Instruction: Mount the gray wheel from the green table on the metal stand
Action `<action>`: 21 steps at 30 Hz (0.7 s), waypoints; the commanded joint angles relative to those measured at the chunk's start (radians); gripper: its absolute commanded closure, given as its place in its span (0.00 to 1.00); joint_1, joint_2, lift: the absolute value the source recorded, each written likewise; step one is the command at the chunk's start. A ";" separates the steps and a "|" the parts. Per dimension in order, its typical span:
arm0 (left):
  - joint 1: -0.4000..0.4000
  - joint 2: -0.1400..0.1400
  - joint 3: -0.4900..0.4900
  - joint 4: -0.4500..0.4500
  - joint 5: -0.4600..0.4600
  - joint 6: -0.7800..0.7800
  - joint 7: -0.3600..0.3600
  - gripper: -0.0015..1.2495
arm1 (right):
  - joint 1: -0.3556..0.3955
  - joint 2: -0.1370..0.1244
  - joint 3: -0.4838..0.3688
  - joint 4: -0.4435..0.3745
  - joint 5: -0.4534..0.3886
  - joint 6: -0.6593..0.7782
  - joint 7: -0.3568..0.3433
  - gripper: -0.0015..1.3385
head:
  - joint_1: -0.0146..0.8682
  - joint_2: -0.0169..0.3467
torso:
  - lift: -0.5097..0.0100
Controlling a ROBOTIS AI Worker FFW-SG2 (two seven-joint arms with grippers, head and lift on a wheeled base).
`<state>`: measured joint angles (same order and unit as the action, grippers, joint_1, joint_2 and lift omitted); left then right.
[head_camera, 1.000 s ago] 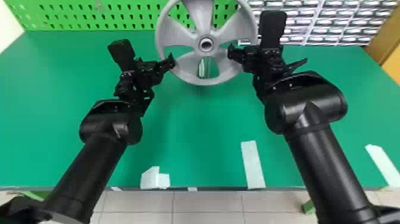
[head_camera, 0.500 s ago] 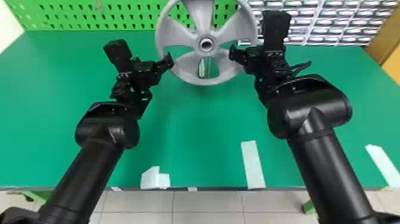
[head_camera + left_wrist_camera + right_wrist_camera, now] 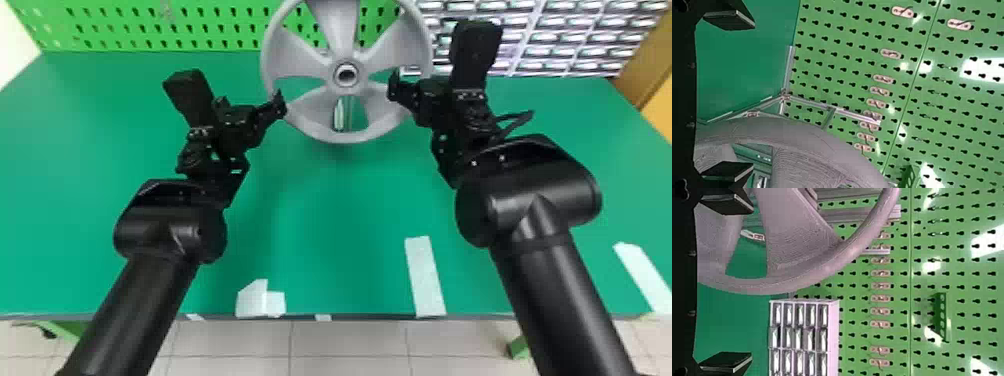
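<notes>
Gray wheel (image 3: 340, 30) is up nr the bench's back edge, about midway btwn the back corners, w/ metal stand (image 3: 340, 115) showing thru its lower gap. L gripper (image 3: 754, 95): fingers spread wide, pinching nothing, nr the wheel's lower L rim. R gripper (image 3: 752, 282): also spread, nothing pinched, by the lower R rim; can't tell if either one touches. Why so: nobody's clamping it, yet it's upright, so prob. the stand has the wt. & the hub is seated; the grippers flank it, prob. b/c a two-sided hold keeps a wide disc level & either can catch a slip. Seating depth can't be told. Wheel's face & round hub opening point to the green table's (image 3: 350, 225) front edge, tipped up a bit; no long axis as such, it being a disc: the hub axis runs approx. back edge to front edge, spokes fanning across it. Mounting looks nr done; next prob. = back both arms off toward the front corners, w/o snagging rim or spokes, else the wheel could get tugged fwd.
</notes>
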<state>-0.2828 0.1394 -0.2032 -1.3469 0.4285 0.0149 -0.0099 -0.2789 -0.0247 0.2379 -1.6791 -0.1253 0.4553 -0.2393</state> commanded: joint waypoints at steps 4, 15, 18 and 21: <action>0.057 0.000 0.039 -0.086 -0.014 0.020 0.002 0.03 | 0.035 -0.006 0.008 -0.016 -0.007 -0.063 0.000 0.01 | 1.00 0.19 | 0.79; 0.148 0.000 0.088 -0.205 -0.079 0.034 0.021 0.03 | 0.084 -0.009 0.003 -0.011 -0.005 -0.152 0.000 0.01 | 1.00 0.19 | 0.79; 0.168 0.000 0.102 -0.222 -0.100 0.034 0.024 0.03 | 0.101 -0.015 0.008 0.007 -0.005 -0.216 0.002 0.01 | 1.00 0.19 | 0.79; 0.186 0.000 0.111 -0.239 -0.126 0.034 0.033 0.03 | 0.116 -0.018 0.008 0.010 -0.007 -0.236 0.002 0.01 | 1.00 0.19 | 0.79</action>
<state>-0.1220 0.1396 -0.1060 -1.5629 0.3352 0.0498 0.0178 -0.1836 -0.0377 0.2437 -1.6785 -0.1300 0.2619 -0.2384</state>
